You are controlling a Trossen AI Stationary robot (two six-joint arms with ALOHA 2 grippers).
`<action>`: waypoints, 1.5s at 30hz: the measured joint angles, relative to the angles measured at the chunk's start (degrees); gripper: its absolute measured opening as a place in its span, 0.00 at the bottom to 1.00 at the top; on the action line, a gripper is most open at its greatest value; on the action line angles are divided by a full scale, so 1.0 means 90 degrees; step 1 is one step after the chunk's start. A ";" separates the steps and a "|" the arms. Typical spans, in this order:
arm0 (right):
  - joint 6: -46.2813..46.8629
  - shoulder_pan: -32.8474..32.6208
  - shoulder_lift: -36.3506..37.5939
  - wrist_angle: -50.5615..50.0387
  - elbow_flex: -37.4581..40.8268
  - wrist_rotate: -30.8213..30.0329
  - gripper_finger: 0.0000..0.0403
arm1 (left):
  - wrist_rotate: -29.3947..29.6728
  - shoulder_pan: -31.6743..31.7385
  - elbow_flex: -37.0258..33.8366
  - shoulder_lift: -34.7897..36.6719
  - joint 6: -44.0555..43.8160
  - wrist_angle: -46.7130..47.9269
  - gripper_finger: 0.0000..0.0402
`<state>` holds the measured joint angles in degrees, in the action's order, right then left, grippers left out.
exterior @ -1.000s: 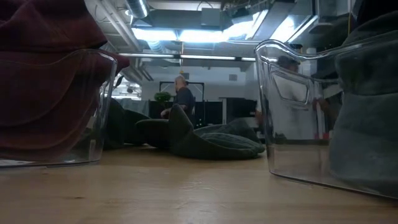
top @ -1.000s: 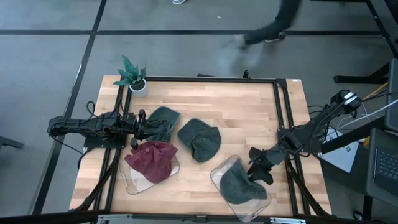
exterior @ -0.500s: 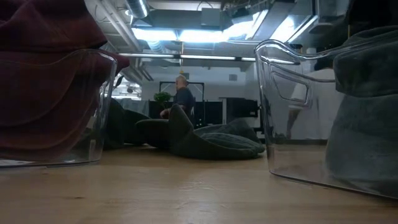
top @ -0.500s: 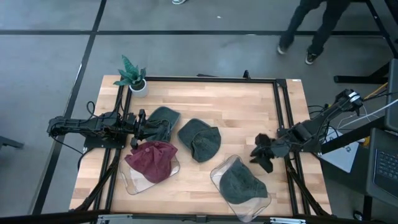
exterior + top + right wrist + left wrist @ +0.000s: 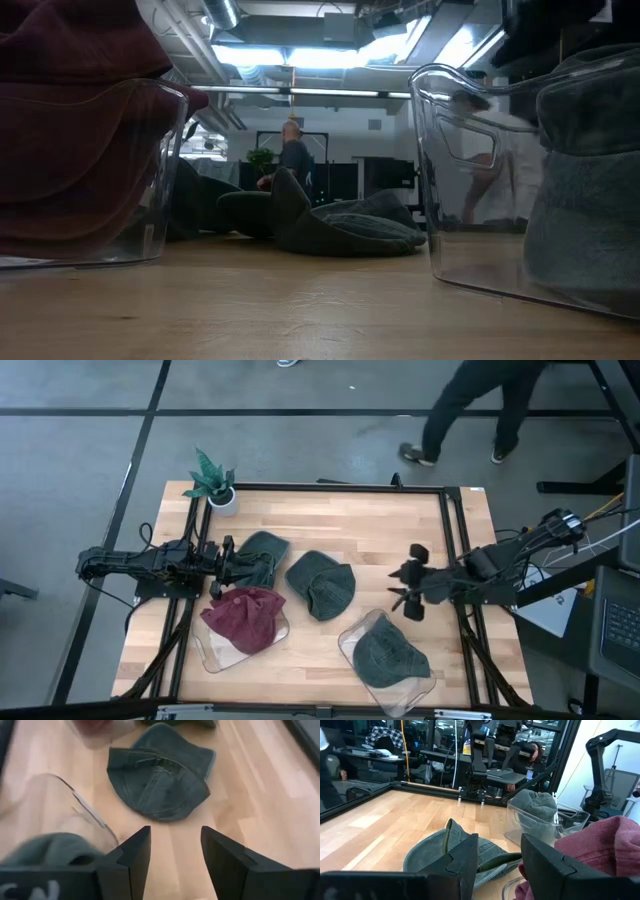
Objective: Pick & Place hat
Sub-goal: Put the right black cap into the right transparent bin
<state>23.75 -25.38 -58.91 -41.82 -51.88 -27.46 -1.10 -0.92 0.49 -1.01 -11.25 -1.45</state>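
Risk: your right tool (image 5: pixel 408 591), released at frame right, may clip the clear bin (image 5: pixel 352 636) reaching the centre hat (image 5: pixel 320 584).

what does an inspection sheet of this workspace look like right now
surface: wooden table, black frame around it
job's things: maroon hat in left clear bin; green hat in right clear bin; two green hats loose, one mid-table, one by the left gripper
clutter: potted plant at the far left corner
grippers: left gripper open, raised beside the loose hat; right gripper open, empty, above the table beyond the right bin
cables: bundles along both arms
surroundings: person walking past
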 joint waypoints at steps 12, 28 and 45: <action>-0.1596 0.1316 -0.2308 0.0091 -0.1275 0.2158 0.43 | 0.0000 0.0000 -0.0001 0.0001 0.0000 0.0000 0.36; -0.0330 0.2437 -0.4625 -0.0005 -0.2520 0.4635 0.43 | 0.0000 0.0001 -0.0001 0.0001 0.0000 0.0000 0.36; 0.0470 0.2673 -0.5528 0.0532 -0.2537 0.4745 0.48 | 0.0000 0.0002 -0.0002 -0.0001 -0.0001 0.0000 0.36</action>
<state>27.98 -1.32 -108.66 -37.04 -74.72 15.24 -1.10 -0.91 0.47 -1.02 -11.25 -1.45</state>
